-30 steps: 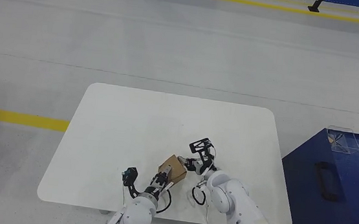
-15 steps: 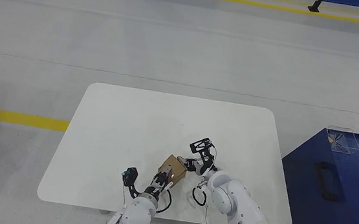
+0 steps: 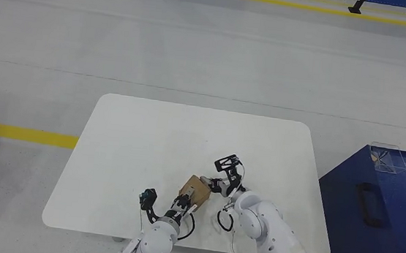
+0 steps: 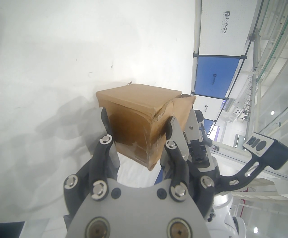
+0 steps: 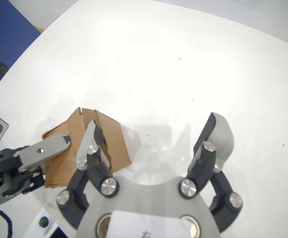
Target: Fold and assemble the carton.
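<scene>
Carton (image 4: 137,106) is clamped by left end effector (image 4: 138,117), fingers (image 4: 105,144) partly covering its sides.

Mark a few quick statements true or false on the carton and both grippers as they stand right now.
1. The left gripper has the carton between its fingers. True.
2. The right gripper is shut on the carton. False: it is open, one finger by the carton's side, the other over bare table.
3. The carton lies as a flat, unfolded sheet. False: it already has a box shape.
4. The carton is in the table's near half, close to the robot. True.
</scene>
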You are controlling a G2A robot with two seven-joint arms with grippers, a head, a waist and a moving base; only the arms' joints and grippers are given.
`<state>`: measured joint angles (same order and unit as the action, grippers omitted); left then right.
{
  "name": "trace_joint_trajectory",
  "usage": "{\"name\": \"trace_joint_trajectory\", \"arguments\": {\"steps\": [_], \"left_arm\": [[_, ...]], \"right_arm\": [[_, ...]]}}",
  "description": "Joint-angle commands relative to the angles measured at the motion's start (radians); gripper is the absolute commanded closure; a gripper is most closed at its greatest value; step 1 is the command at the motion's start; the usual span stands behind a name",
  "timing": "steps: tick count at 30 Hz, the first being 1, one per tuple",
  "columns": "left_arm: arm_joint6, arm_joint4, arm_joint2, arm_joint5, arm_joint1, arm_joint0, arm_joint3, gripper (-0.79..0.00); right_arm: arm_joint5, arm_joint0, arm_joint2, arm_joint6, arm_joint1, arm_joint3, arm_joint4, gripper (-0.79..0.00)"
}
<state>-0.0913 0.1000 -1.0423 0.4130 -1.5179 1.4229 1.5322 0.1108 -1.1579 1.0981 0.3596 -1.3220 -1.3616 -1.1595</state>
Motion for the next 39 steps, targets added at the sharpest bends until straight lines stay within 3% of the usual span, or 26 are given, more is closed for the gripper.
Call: {"name": "trace_joint_trajectory", "arguments": {"steps": [1, 15, 39], "left_arm": [[-0.001, 0.001, -0.001, -0.002, 0.000, 0.002, 0.003, -0.422], [0.004, 0.003, -0.006, -0.009, -0.002, 0.006, 0.005, -0.413], [0.013, 0.002, -0.016, -0.006, -0.005, 0.005, 0.008, -0.391]], "right_arm": [[0.004, 0.003, 0.009, 0.004, 0.001, 0.003, 0.006, -0.785], [0.140, 0.038, 0.067, 0.113, 0.010, 0.039, 0.153, -0.785], [0.128, 0.160, -0.032, 0.168, -0.017, 0.182, 0.179, -0.785]]}}
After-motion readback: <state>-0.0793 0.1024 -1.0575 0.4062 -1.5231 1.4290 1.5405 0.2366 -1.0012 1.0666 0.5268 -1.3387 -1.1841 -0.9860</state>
